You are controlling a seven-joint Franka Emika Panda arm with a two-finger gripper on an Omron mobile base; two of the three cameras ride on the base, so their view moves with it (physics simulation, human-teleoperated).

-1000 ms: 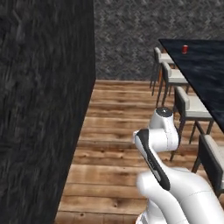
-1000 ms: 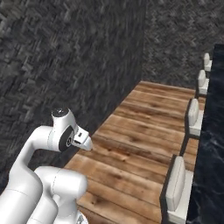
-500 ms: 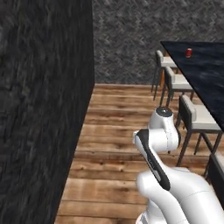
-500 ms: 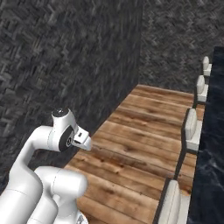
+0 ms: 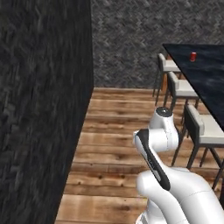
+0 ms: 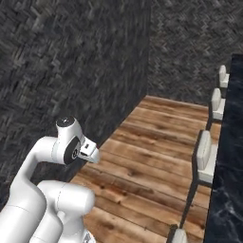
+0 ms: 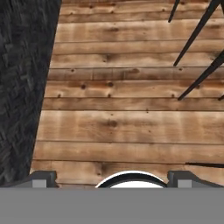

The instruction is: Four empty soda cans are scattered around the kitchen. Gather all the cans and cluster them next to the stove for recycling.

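Observation:
One red soda can (image 5: 193, 56) stands upright on the dark table (image 5: 208, 81), far ahead on the right. My arm is folded up close over the base, far from the can. In the hand view my gripper (image 7: 112, 178) points down at the wooden floor (image 7: 131, 109). Its fingertips (image 7: 43, 177) stand wide apart, open, with nothing between them. The stove is out of view.
A dark stone wall (image 5: 43, 109) runs close along my left side and another closes the far end (image 5: 131, 39). Pale chairs (image 5: 203, 127) line the table's near edge, also seen as chairs (image 6: 204, 154) beside the table (image 6: 228, 190). Plank floor lies between wall and chairs.
The whole picture has shifted: the base has rolled forward along the wall, so the chairs and table look nearer. The arm keeps its folded pose and the gripper stays open.

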